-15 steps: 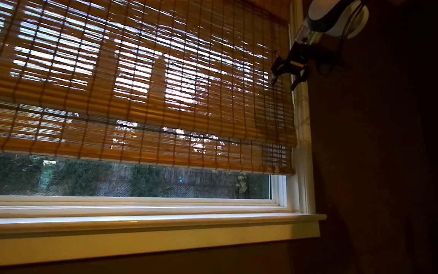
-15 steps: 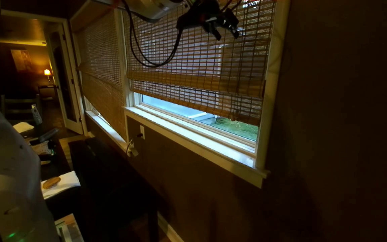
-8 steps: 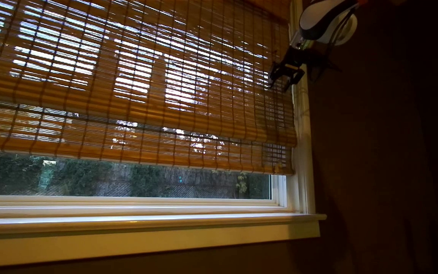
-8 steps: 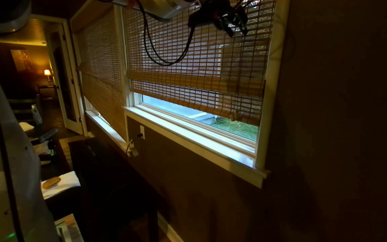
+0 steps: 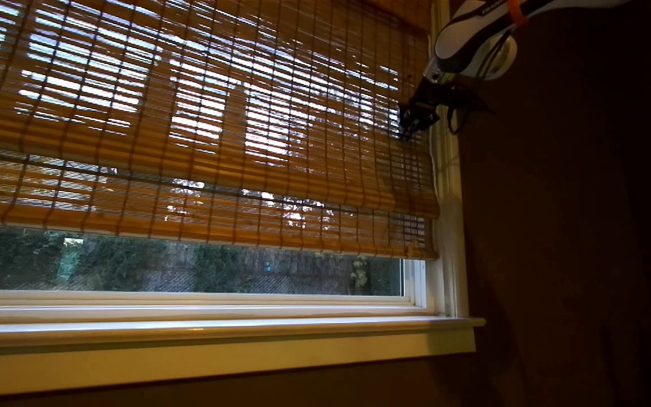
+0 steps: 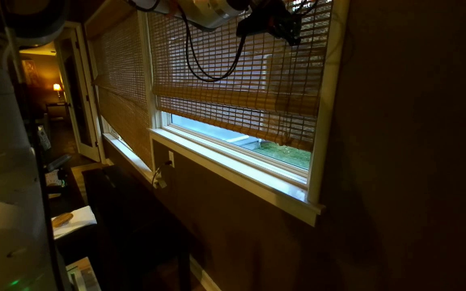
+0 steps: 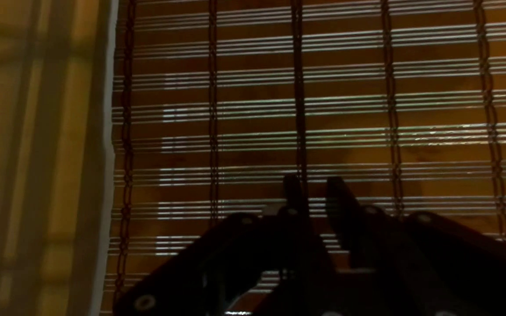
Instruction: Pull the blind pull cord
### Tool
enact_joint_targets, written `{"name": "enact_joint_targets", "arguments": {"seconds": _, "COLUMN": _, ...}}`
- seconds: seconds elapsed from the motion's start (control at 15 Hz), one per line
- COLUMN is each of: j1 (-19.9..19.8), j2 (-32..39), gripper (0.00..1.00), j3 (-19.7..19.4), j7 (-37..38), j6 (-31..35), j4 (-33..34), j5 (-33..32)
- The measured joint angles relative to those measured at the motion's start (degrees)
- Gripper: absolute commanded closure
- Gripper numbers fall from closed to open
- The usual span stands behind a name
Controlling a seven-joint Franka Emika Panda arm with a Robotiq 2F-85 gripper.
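- Blind (image 5: 218, 164): orange-brown horizontal slats, crossed by dark vertical stitching, chain-like in the wrist view, with white streaks of daylight between.
- Gripper (image 7: 314, 180): black, dotted with small grey screw heads.
- Arm (image 5: 456, 44): white with black trim and an orange band (image 5: 516, 12).
- Cables (image 6: 212, 79): black.
- Window frame (image 5: 447, 254): creamy white, yellowish in the shade.
- Wall (image 6: 233, 218): dark brown.
- Grass (image 6: 286, 154): green.
- Lamp (image 6: 57, 87): glowing yellow-orange.

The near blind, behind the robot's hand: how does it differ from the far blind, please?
In an exterior view, the near blind has the hand before it; the far blind does not. The near blind shows more daylight coming through than the far blind. The near blind appears wider; the far blind is seen more slantingly. Both are brownish and woven-looking.
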Motion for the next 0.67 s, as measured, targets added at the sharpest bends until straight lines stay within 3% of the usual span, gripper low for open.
{"name": "enact_joint_targets", "arguments": {"seconds": 0.33, "j1": 0.46, "j2": -0.10, "gripper": 1.00, "j3": -0.50, "j7": 1.29, "j6": -1.55, "j4": 0.42, "j5": -2.09}}
{"name": "enact_joint_targets", "arguments": {"seconds": 0.67, "j1": 0.30, "j2": -2.30, "gripper": 1.00, "j3": -0.51, "j7": 4.83, "j6": -8.72, "j4": 0.35, "j5": -7.75}}
